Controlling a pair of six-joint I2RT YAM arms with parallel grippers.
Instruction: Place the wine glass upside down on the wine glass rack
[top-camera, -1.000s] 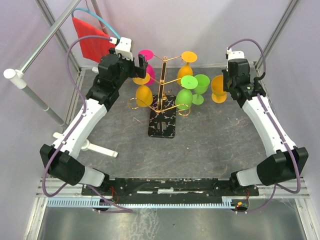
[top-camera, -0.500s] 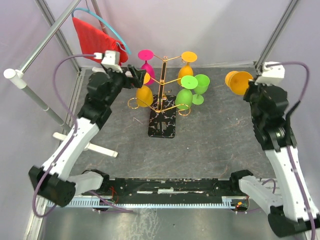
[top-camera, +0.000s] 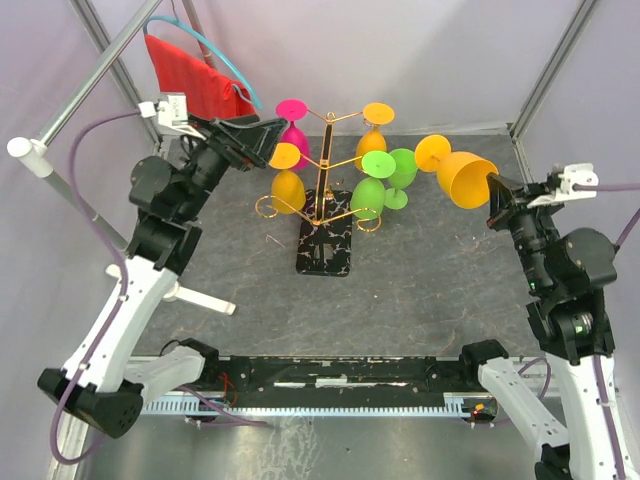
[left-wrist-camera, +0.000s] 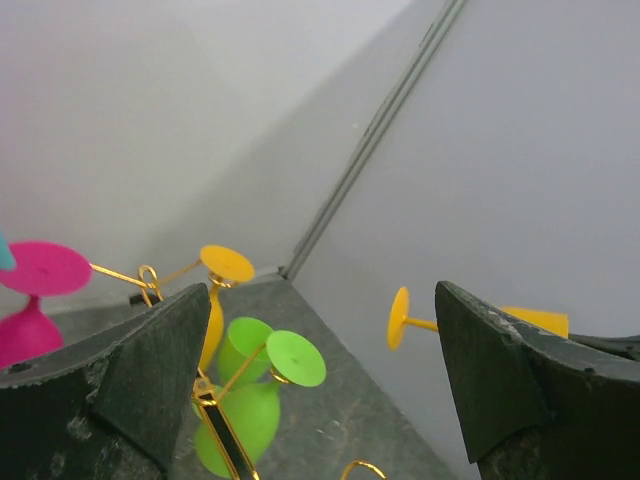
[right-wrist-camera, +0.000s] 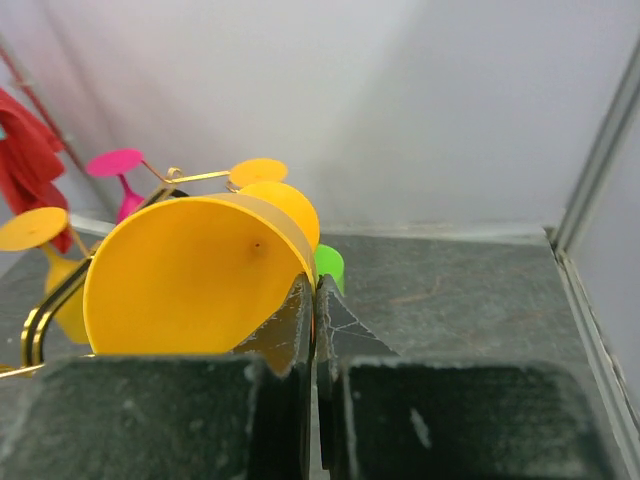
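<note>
The right pincer (top-camera: 493, 188) was closed on the rim of the orange wine glass (top-camera: 462, 175), with the wall of the bowl pinched between its fingers (right-wrist-camera: 290, 320). The glass was held in the air on its side. Its foot was turned toward the wine glass rack (top-camera: 326, 180) and its mouth toward the pincer. It was kept to the right of the rack and apart from it, above the bench (top-camera: 420, 290). The right arm was set high, with the forearm upright and the wrist bent in toward the rack.

The left pincer (top-camera: 262, 135) was spread wide and nothing was held in it. It was poised above the bench just left of the rack's upper arms, near a pink glass (top-camera: 292, 112) hung there. The left arm was stretched up and forward from its base.
</note>
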